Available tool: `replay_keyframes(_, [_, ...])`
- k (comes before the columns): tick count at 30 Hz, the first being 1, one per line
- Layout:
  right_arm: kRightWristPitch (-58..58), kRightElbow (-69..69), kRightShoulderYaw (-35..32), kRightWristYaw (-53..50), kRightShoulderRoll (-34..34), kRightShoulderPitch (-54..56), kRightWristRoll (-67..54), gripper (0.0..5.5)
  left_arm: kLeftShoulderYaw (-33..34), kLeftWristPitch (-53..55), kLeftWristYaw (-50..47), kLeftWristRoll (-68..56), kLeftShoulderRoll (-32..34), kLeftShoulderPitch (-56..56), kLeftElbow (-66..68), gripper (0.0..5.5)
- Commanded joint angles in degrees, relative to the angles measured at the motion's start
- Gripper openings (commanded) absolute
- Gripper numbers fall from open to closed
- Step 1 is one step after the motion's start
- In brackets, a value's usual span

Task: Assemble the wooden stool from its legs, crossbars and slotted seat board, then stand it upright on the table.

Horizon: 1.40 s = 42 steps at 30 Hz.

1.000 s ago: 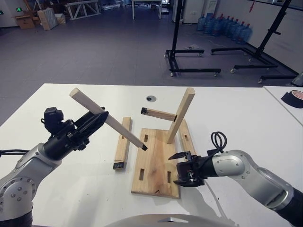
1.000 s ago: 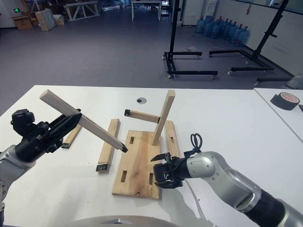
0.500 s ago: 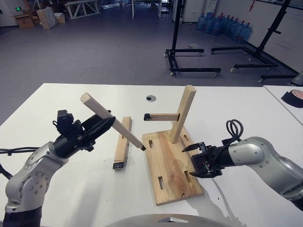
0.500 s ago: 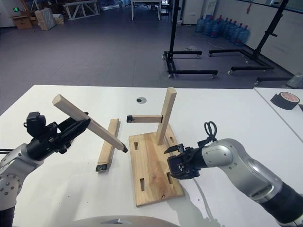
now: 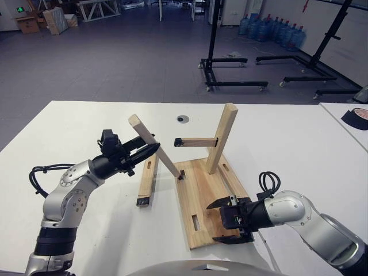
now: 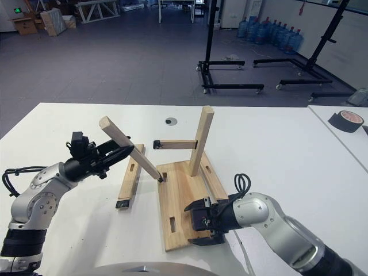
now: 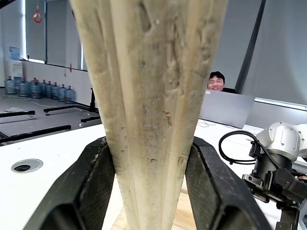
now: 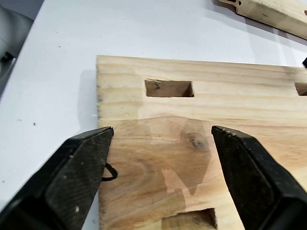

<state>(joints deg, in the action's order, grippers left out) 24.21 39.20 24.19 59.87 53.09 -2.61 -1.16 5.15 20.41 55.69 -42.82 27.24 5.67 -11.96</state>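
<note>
The slotted seat board lies flat on the white table. One leg stands upright in its far slot, with a crossbar sticking out toward the left. My left gripper is shut on a second leg, which is tilted with its lower tip at the board's far left slot. In the left wrist view the leg sits between both fingers. My right gripper is open over the board's near end, and the right wrist view shows the board between the fingers.
A loose leg lies on the table left of the board. Another wooden bar lies along the board's right side. A tape roll sits far right, and a round grommet is set in the table at the back.
The left gripper carried its leg to the right and steeper, bringing the lower tip to the board's far left slot. The right gripper swung the board round, then drew back to its near end.
</note>
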Motion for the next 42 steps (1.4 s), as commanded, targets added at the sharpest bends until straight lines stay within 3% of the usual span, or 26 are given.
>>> replay_keyframes(1, [0.58, 0.25, 1.68, -0.53, 0.65, -1.63, 1.82, 3.78, -0.47, -0.66, 2.22, 0.24, -0.13, 0.56, 0.18, 2.01])
replay_keyframes(9, [-0.35, 0.06, 2.74, -1.85, 0.87, -2.60, 2.95, 3.78, -2.46, -7.97, 2.59, 9.05, -0.20, -0.79, 4.28, 2.01])
replay_keyframes(15, [-2.43, -1.02, 1.34, -1.32, 1.55, -0.58, 3.21, 3.78, -0.59, -7.38, 2.41, 4.50, -0.78, -2.00, 0.29, 2.01])
replay_keyframes(21, [2.45, -3.87, -10.39, -4.54, -5.03, 6.48, -6.56, 3.78, 0.67, -7.39, 1.33, 2.35, -2.06, -0.45, -0.68, 2.01])
replay_keyframes(26, [5.50, -5.02, -16.70, -2.10, -3.04, 6.23, -13.27, 3.78, 0.98, -7.78, 1.30, 2.64, -2.09, -0.43, -0.38, 2.01])
replay_keyframes(36, [3.08, -22.57, -6.56, -22.33, -13.34, 15.77, 7.41, 3.78, -0.21, -8.31, 1.60, 4.18, -2.54, 1.06, 0.39, 2.01])
replay_keyframes(42, [2.36, -26.57, -7.36, -24.02, -13.26, 16.55, 11.70, 3.78, -0.34, -8.02, 1.83, 4.16, -2.54, 1.55, 0.73, 2.01])
